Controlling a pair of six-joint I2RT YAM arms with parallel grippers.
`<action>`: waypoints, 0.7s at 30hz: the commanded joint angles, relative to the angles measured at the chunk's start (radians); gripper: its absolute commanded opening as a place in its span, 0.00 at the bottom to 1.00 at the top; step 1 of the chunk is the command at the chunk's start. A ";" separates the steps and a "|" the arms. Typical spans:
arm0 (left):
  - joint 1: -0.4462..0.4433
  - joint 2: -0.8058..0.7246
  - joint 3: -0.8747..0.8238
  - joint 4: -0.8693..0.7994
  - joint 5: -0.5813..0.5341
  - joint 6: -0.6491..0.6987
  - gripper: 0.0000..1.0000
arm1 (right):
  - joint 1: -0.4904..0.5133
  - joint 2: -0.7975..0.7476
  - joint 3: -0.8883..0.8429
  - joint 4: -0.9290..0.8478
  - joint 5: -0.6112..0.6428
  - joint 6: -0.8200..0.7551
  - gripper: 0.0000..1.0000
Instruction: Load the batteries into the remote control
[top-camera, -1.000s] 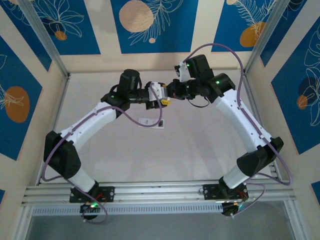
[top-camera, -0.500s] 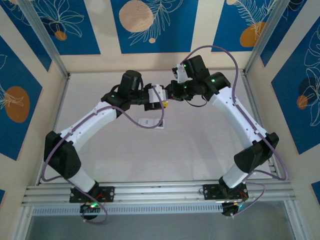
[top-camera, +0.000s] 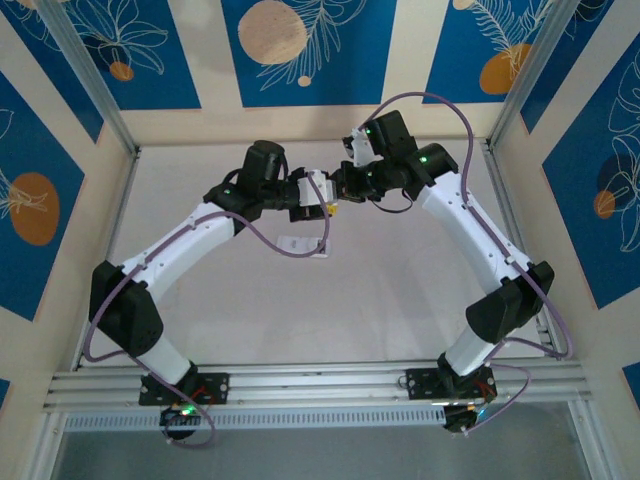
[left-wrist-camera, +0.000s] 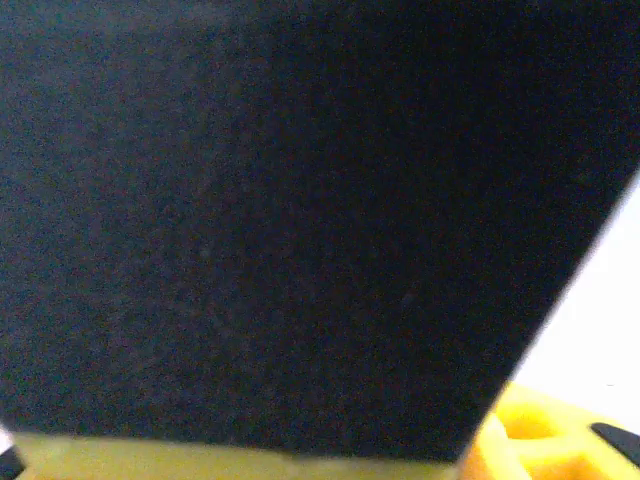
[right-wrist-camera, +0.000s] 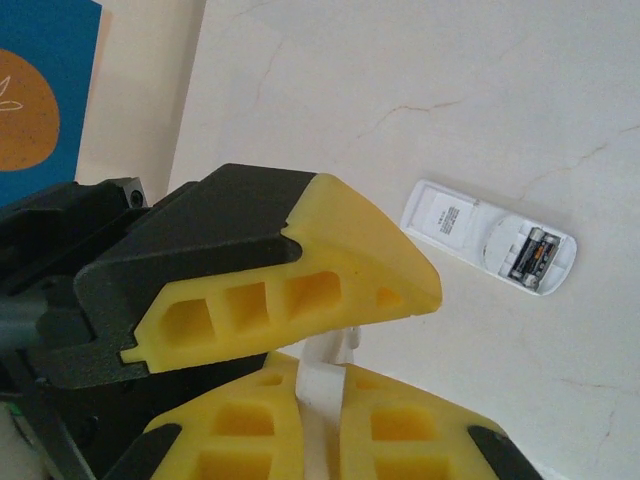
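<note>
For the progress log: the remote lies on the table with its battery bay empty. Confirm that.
Not empty. The right wrist view shows the remote control lying on the table with both batteries seated side by side in its open bay.

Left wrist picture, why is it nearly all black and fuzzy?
Left wrist view: a dark blurred surface sits very close to the lens, far out of focus. Right wrist view: the right pincer, shut on a thin white plastic piece, looks soft up close, while the flat white rectangular remote control is sharp.
</note>
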 joint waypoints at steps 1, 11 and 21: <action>-0.019 -0.017 0.040 0.041 0.038 0.029 0.31 | -0.009 0.026 -0.012 -0.024 0.018 0.014 0.08; -0.019 -0.075 -0.032 0.095 0.012 0.013 0.80 | -0.097 -0.066 -0.204 0.217 -0.211 0.099 0.04; 0.052 -0.344 -0.281 0.033 -0.007 -0.113 1.00 | -0.197 -0.102 -0.660 0.749 -0.368 0.266 0.04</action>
